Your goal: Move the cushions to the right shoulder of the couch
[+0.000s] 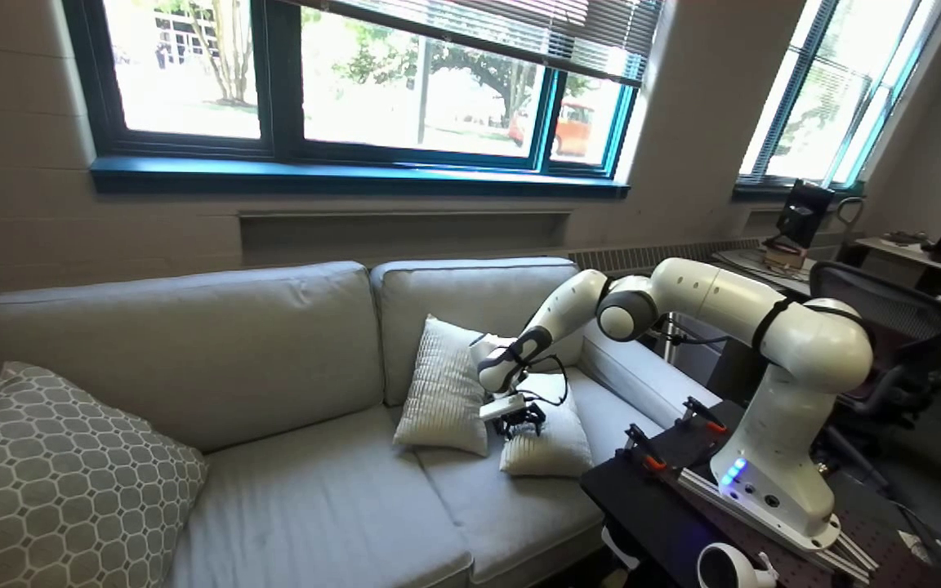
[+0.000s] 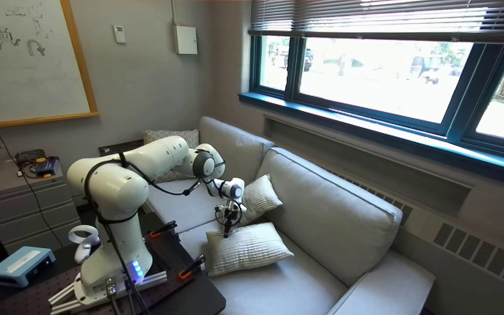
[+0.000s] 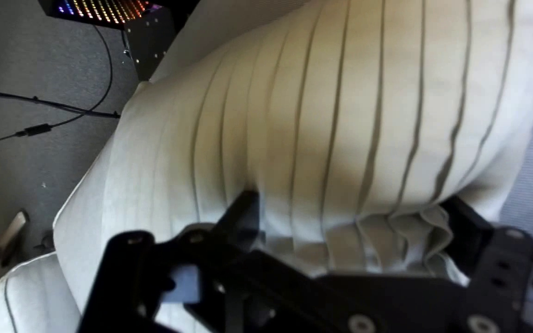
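One cream cushion lies on the seat under your spread claw.
Your fingertips stand wide apart and push into its pleated cover, fabric bunched in folds between them. Just beside it, the other cream cushion leans against the back of the couch. You have the armrest across a stretch of seat from both cushions, at the end nearer the one you touch. Farther out, your white arm stands on the black bench before the couch, and the grey lattice pillow rests at the opposite end.
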`<action>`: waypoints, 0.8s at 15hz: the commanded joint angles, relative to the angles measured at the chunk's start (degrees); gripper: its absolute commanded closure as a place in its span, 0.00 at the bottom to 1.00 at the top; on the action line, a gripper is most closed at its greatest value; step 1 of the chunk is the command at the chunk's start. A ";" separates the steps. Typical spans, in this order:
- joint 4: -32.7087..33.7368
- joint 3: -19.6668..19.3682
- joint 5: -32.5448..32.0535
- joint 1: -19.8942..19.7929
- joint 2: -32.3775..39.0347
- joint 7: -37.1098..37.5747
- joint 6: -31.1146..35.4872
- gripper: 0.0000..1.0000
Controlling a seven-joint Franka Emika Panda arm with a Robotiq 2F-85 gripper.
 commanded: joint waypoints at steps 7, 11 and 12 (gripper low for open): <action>-2.28 -5.38 -1.55 -4.59 -0.90 7.83 5.21 0.77; -10.90 -10.54 -1.26 -5.31 -4.53 12.89 14.46 0.95; -13.91 -12.42 -1.64 -5.13 -5.70 14.65 17.26 0.99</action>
